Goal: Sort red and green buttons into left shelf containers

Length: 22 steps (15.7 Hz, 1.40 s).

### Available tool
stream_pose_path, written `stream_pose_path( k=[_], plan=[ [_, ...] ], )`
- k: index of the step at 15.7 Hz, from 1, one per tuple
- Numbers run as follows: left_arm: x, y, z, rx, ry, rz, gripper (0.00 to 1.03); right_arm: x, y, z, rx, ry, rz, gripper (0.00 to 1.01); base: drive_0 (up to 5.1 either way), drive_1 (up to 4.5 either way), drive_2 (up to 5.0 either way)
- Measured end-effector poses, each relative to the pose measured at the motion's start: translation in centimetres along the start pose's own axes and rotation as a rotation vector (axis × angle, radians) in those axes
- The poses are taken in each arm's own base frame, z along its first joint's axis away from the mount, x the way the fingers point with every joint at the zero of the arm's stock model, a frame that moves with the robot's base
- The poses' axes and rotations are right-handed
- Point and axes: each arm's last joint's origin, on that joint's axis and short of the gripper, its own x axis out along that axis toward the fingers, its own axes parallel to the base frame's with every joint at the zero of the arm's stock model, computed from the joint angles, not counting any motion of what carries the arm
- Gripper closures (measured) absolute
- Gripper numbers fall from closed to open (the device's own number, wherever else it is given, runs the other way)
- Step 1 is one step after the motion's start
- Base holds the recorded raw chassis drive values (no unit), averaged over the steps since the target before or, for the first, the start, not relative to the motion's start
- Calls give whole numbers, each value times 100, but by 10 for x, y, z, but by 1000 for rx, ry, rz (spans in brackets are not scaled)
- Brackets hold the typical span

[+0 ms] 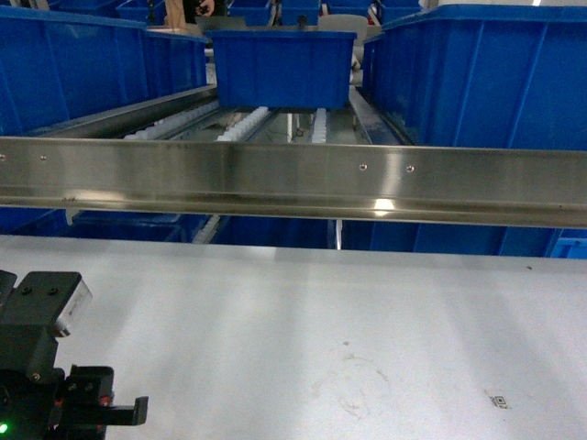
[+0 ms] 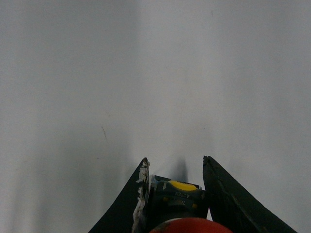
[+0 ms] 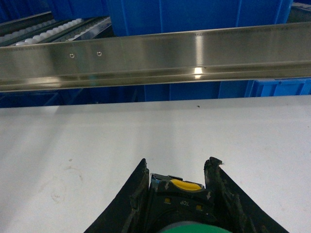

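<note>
head view: the left gripper (image 1: 119, 410) sits at the white tabletop's (image 1: 321, 312) near left corner; big blue plastic bins (image 1: 282, 66) stand beyond a steel rail (image 1: 293, 179). left wrist view: it clamps the red-capped button (image 2: 187, 223). right wrist view: the right gripper (image 3: 177, 170) clamps the green-capped button (image 3: 187, 225).

The red-capped push button (image 2: 192, 224) on a dark body with a yellow insert sits between the left jaws. The green-capped push button (image 3: 187, 229), dark body marked "TOP", sits between the right jaws. Deep bright blue plastic bins (image 1: 83, 60) stand on the left shelf.
</note>
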Motion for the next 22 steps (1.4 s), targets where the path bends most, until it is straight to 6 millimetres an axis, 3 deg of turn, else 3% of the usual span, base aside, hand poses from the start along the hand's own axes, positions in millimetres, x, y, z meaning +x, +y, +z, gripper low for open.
stream_pose_path(
  k=[12,16,17,18,19,22],
  plan=[
    [-11,11,-7,-26,-31,5,74,0,0,0,0,0,0,72,0,0,0],
    [-53,21,14,-25,-284,-69,74,0,0,0,0,0,0,72,0,0,0],
    [-76,24,12,-22,-352,-92,74,0,0,0,0,0,0,72,0,0,0],
    [-126,27,16,-27,-511,-113,74,0,0,0,0,0,0,72,0,0,0],
    [-151,33,10,-54,-553,-89,74,0,0,0,0,0,0,72,0,0,0],
    [-161,36,8,-82,-604,-86,74,0,0,0,0,0,0,72,0,0,0]
  ],
)
